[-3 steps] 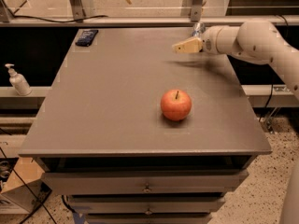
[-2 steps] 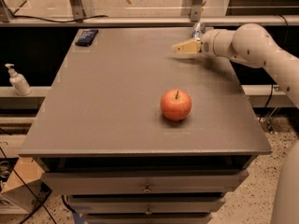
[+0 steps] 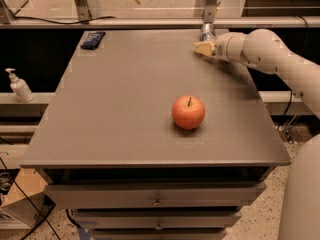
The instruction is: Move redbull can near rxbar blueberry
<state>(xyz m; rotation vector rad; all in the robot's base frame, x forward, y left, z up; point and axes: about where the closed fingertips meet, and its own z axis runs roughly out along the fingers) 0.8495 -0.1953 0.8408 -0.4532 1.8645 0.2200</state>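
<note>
The redbull can (image 3: 207, 33) stands upright at the far right of the grey table (image 3: 125, 114), close to the back edge. My gripper (image 3: 203, 47) is at the end of the white arm (image 3: 260, 51) that reaches in from the right. It sits just in front of the can, at about its base, pointing left. I cannot tell whether it touches the can. The rxbar blueberry (image 3: 93, 39), a flat dark blue wrapper, lies at the far left corner of the table, well away from the can.
A red-orange apple (image 3: 188, 112) stands right of the table's middle. A white pump bottle (image 3: 19, 86) stands on a ledge left of the table. A rail with metal posts (image 3: 209, 6) runs behind the table. Drawers sit under the front edge.
The gripper has shifted a little to the right and back, closer to the can. The can has shifted a little to the left; the apple and the bar have not moved.
</note>
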